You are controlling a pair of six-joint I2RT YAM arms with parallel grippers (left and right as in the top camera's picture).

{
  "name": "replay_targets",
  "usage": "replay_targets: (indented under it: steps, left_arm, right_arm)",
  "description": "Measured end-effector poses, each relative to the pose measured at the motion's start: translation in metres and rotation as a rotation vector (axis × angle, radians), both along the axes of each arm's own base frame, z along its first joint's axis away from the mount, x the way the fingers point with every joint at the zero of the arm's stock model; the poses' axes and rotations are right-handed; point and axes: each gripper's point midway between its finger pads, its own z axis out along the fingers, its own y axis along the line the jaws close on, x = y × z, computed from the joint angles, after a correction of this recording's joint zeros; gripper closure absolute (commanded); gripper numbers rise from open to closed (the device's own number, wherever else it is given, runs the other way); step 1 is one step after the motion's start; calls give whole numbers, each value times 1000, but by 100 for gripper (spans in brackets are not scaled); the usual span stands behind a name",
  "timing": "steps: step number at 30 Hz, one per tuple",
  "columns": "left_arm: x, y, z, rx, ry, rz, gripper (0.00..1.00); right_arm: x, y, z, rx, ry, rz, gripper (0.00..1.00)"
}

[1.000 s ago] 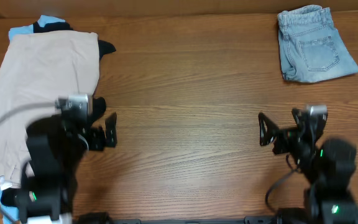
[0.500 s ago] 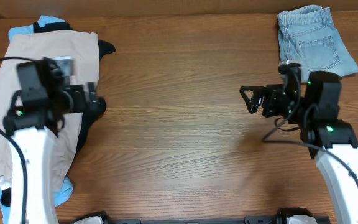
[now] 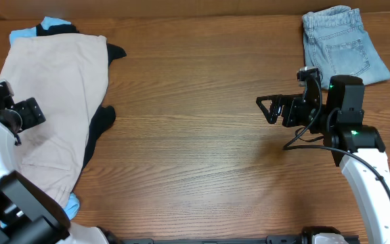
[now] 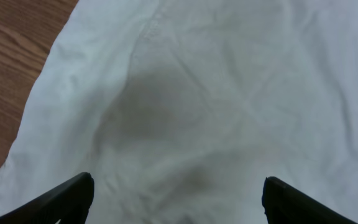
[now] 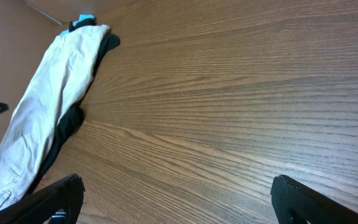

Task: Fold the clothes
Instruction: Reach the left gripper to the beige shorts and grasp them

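A beige garment (image 3: 53,88) lies spread on top of a pile at the table's left, with black cloth (image 3: 99,122) and light blue cloth (image 3: 26,32) showing under it. My left gripper (image 3: 31,112) is open and hovers over the beige garment's left part; the left wrist view shows the pale fabric (image 4: 204,106) filling the frame between the fingers (image 4: 176,196). My right gripper (image 3: 271,107) is open and empty above bare wood right of centre (image 5: 179,193). Folded blue jeans (image 3: 342,47) lie at the back right.
The wooden table (image 3: 195,156) stretches between the two arms. The pile also shows far off in the right wrist view (image 5: 48,106). The table's back edge runs just behind the jeans and the pile.
My left arm has moved down and out to the left, over the beige garment. My right arm has lowered and moved back and slightly left.
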Motion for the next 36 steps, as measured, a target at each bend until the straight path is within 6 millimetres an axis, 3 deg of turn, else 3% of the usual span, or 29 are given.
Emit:
replay_targets:
  steps: [4, 9, 15, 17, 19, 21, 27, 32, 36]
  left_arm:
    - [0, 16, -21, 46, 45, -49, 11]
    - [-4, 43, -30, 85, 37, -34, 13]
    - [-19, 65, -52, 60, 53, -16, 22]
    - [-19, 62, -66, 30, 65, -29, 29]
    - [-17, 58, -75, 4, 65, -44, 47]
    - [-13, 55, -73, -3, 53, -57, 70]
    - [-9, 46, -70, -51, 50, -45, 96]
    - [-11, 36, -47, -123, 56, 22, 96]
    - [-4, 7, -11, -201, 15, 40, 96]
  right_arm:
    - [-2, 0, -2, 1, 11, 0, 0]
    - [-6, 0, -6, 1, 37, 0, 0]
    - [-8, 0, -7, 2, 50, 2, 0]
    - [-8, 0, -7, 2, 49, 2, 1]
    - [-8, 0, -7, 2, 49, 1, 1]
    - [-8, 0, -7, 2, 49, 2, 2]
    - [-4, 0, -4, 2, 26, 2, 4]
    - [1, 0, 1, 4, -7, 0, 8]
    - [3, 0, 4, 6, -18, -2, 11]
